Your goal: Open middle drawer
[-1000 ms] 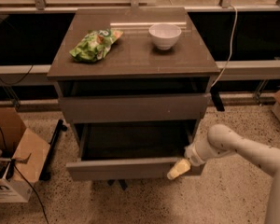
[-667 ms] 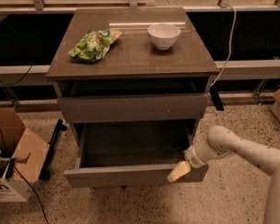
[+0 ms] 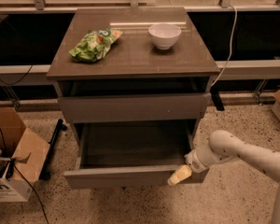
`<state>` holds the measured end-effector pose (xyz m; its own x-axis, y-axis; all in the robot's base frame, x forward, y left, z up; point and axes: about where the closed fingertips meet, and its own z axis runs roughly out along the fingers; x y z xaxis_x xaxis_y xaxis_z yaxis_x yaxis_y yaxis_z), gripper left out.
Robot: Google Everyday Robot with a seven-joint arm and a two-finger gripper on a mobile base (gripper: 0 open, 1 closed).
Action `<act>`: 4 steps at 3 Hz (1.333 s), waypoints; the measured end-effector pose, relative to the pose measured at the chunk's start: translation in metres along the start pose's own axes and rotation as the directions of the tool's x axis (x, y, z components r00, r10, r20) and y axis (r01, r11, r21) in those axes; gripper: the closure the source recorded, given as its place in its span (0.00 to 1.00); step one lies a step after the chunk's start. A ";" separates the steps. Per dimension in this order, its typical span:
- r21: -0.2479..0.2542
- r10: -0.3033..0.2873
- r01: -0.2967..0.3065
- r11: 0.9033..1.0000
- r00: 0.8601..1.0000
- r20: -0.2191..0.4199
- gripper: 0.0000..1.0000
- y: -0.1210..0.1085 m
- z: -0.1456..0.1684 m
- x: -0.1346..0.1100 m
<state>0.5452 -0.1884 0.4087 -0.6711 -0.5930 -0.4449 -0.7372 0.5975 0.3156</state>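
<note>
The middle drawer [image 3: 121, 177] is pulled well out of the grey-brown cabinet. Its flat handle-less front faces me low in the view, and its plain grey inner tray [image 3: 133, 146] is bare. My gripper [image 3: 179, 175] is at the right end of that front's top edge, touching it. My white arm [image 3: 245, 153] comes in from the lower right. The drawer front above [image 3: 133, 107] stands slightly out, with a dark gap over it. Any drawer below is hidden by the open one.
On the cabinet top [image 3: 130, 55] lie a green chip bag [image 3: 94, 44] and a white bowl [image 3: 164, 35]. An open cardboard box [image 3: 9, 160] stands on the floor at left, with cables beside it. A white cable [image 3: 231, 36] hangs at right.
The middle drawer has slid further out toward me. My gripper has stayed at the right end of its front edge and moved with it.
</note>
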 end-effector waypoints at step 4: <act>-0.009 -0.010 0.010 1.000 1.000 -0.020 0.81 0.004 -0.002 0.000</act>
<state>0.5421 -0.1873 0.4117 -0.6653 -0.6093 -0.4314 -0.7442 0.5871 0.3185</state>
